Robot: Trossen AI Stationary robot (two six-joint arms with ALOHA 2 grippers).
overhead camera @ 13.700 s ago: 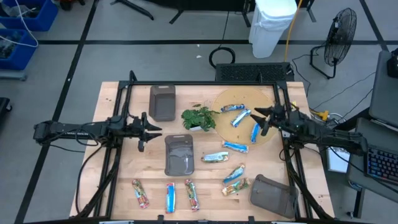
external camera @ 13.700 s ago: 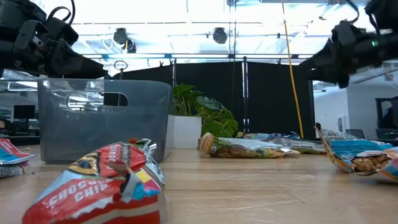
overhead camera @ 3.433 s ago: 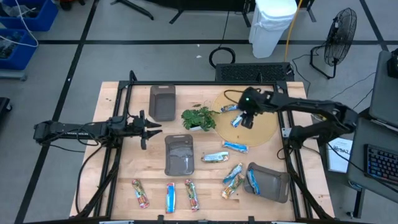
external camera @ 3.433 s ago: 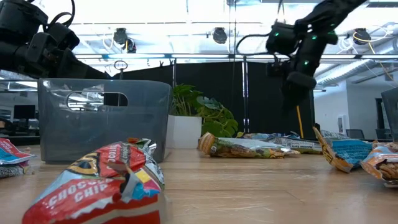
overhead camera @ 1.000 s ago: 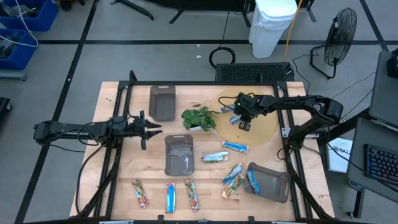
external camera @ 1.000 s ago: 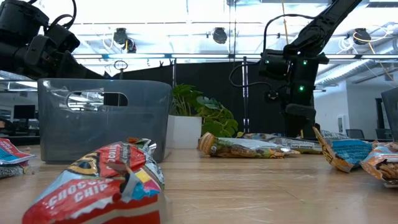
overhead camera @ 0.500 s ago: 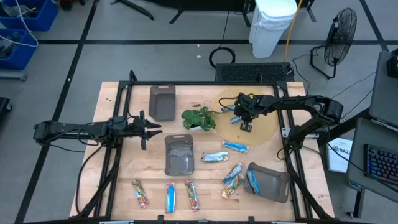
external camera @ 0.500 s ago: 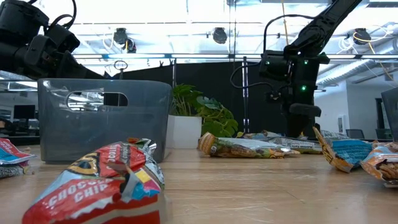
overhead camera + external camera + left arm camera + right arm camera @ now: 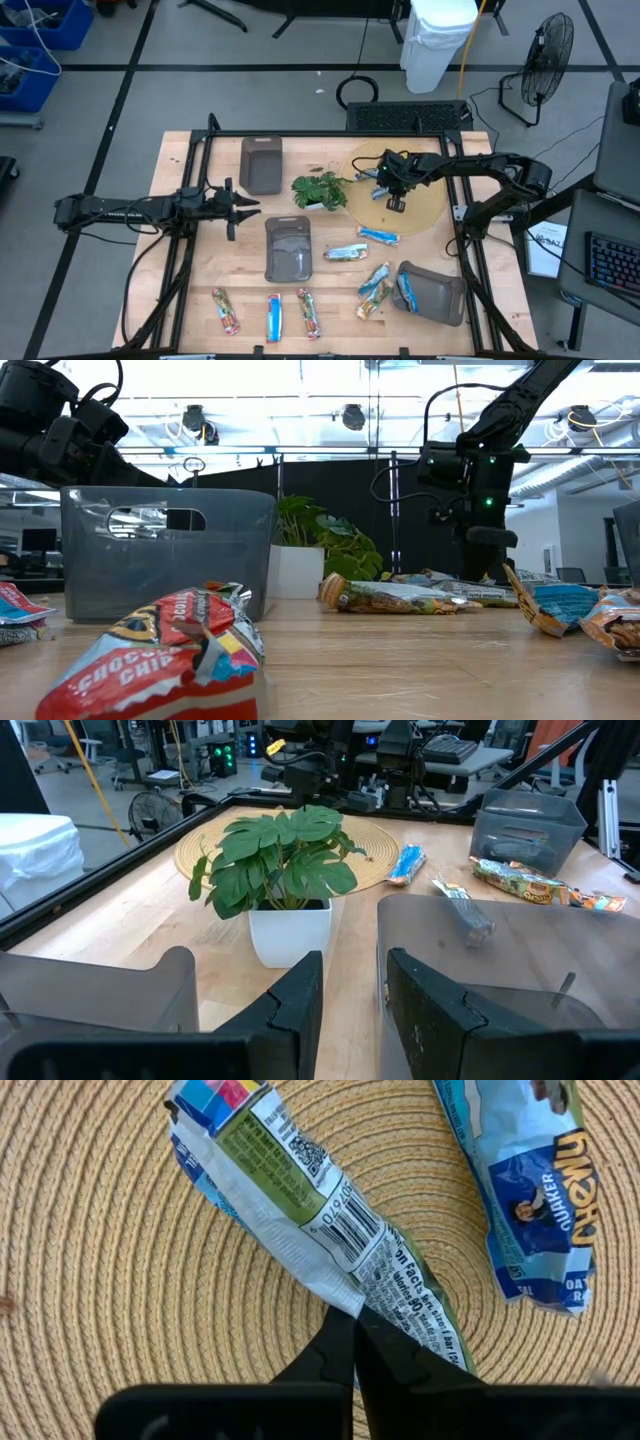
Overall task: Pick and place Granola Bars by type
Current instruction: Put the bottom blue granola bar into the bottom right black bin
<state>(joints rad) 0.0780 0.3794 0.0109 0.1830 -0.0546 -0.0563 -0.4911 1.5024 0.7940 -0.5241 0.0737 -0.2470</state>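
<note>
On the round woven mat (image 9: 421,212) at the table's far right, my right gripper (image 9: 394,200) points steeply down and is shut on a blue-silver granola bar (image 9: 300,1200) that lies barcode side up. A second blue bar (image 9: 535,1185) lies on the mat beside it. Other granola bars lie on the wood: a blue one (image 9: 378,236), a green-tan one (image 9: 345,252) and a row of three at the near edge (image 9: 273,317). One blue bar (image 9: 405,290) is in the near right tray (image 9: 440,300). My left gripper (image 9: 243,208) waits open at the left, holding nothing. My right gripper pinches the bar's wrapper at about mid-length, on its white back seam (image 9: 335,1295), between the two fingertips (image 9: 335,1350). The fingers come from above, slanting steeply down, and lie across the bar. The bar rests flat on the mat.
A small potted plant (image 9: 320,190) stands just left of the mat. One grey tray (image 9: 261,163) is at the far side, another (image 9: 288,249) in the middle. Black frame rails (image 9: 190,230) run along both sides of the table.
My right gripper has shut on the bar on the mat without shifting its place. The bar still lies on the mat.
</note>
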